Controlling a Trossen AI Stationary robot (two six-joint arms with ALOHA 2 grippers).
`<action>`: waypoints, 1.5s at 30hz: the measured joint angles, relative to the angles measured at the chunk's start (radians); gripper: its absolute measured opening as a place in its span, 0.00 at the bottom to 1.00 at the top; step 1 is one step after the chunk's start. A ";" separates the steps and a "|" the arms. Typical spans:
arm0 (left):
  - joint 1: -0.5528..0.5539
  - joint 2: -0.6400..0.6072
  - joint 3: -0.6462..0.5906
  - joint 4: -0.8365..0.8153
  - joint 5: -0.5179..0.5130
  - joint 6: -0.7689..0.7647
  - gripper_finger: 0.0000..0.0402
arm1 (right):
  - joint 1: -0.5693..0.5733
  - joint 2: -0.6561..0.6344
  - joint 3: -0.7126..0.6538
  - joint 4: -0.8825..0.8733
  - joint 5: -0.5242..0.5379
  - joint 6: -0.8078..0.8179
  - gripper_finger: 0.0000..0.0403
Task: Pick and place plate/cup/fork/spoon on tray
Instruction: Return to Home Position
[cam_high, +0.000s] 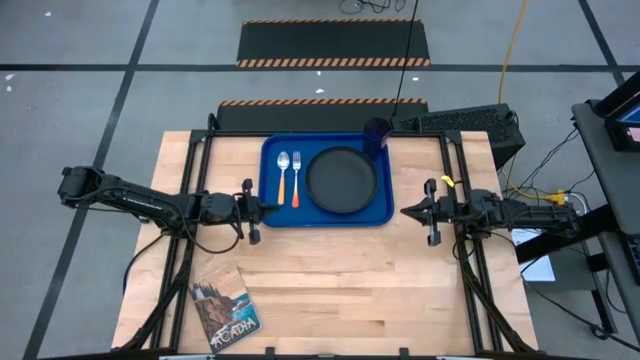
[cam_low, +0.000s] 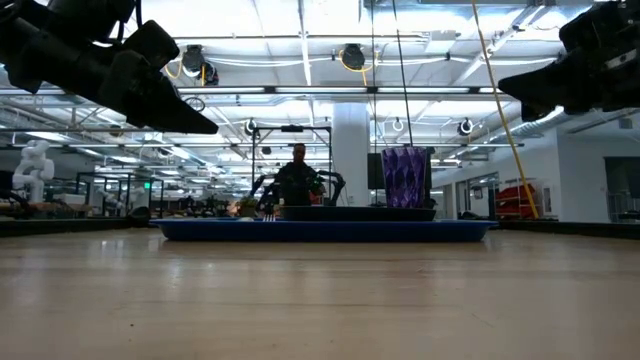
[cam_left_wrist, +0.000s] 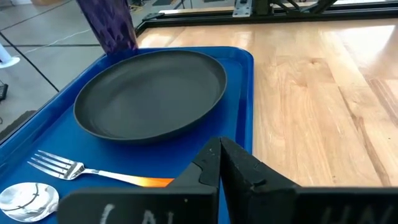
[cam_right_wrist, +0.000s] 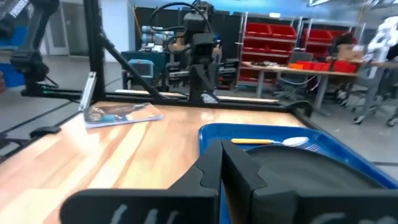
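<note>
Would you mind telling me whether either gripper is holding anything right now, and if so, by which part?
Nothing is held. The left gripper and right gripper are both shut and empty, beside the tray.

Two matte black jointed arms trailing black cables.

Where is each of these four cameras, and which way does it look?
High: overhead, straight down on tray, both arms.
Low: table height, level across tray into the room; arms overhead.
Left wrist: on the left arm, facing plate; its shut left claw shows.
Right wrist: on the right arm, facing tray; shut right claw shows.
All four show the tray.
</note>
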 joint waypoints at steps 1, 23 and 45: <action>0.000 0.000 0.000 0.001 0.000 0.000 0.02 | 0.000 0.000 0.000 -0.004 -0.004 0.010 0.00; 0.000 -0.224 -0.017 -0.081 0.009 0.023 0.01 | 0.000 0.002 0.000 -0.001 -0.005 0.033 0.00; 0.027 -0.539 -0.260 -0.038 0.069 0.048 0.02 | 0.000 0.002 0.000 0.003 -0.005 0.033 0.00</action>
